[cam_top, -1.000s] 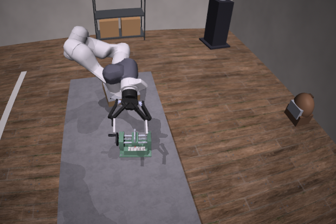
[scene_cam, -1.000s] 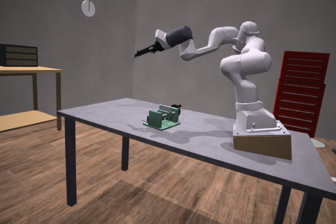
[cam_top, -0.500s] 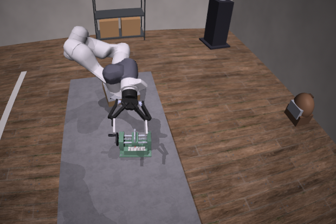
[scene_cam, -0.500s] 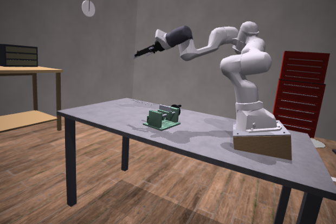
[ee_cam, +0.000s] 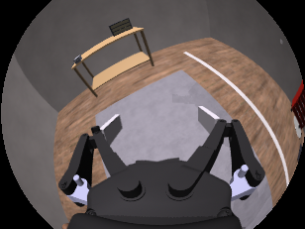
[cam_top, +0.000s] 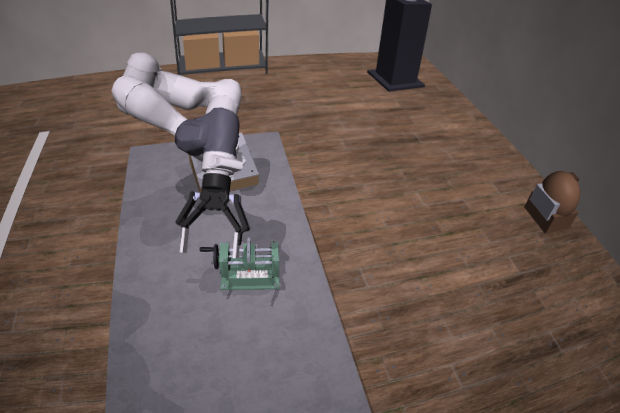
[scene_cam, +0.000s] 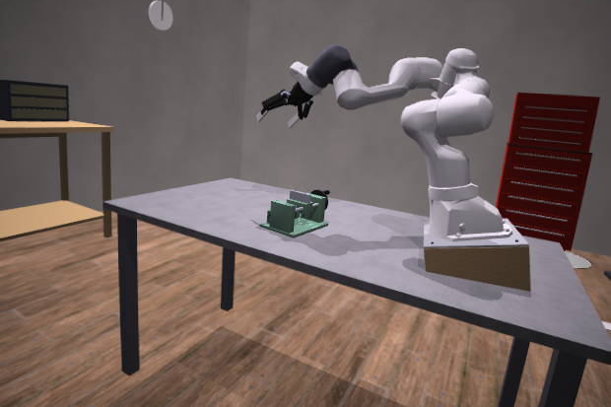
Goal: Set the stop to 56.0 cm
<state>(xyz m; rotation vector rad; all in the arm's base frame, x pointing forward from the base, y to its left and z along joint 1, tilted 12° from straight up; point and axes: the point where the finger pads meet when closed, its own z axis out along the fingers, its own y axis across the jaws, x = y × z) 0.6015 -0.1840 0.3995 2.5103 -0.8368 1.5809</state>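
Note:
A green stop fixture (cam_top: 275, 261) (scene_cam: 281, 217) stands on the grey table. Its black handwheel (cam_top: 216, 256) (scene_cam: 318, 192) with a crank handle is on its left end in the top view. The stop (cam_top: 249, 251) (scene_cam: 300, 196) is an upright plate on the rods, between the end plates. A white scale (cam_top: 253, 274) with a small red mark lies below it; its reading is too small to tell. My gripper (cam_top: 210, 243) (scene_cam: 276, 119) (ee_cam: 158, 117) is wide open and empty, high above the fixture and tilted. The wrist view does not show the fixture.
The grey table (cam_top: 210, 347) (scene_cam: 197, 209) (ee_cam: 149, 100) carries the arm's base block (scene_cam: 474, 266) behind the fixture. A wooden workbench (scene_cam: 59, 126) (ee_cam: 121, 70), a red tool cabinet (scene_cam: 548, 169) and a shelf rack (cam_top: 220, 24) stand away from the table.

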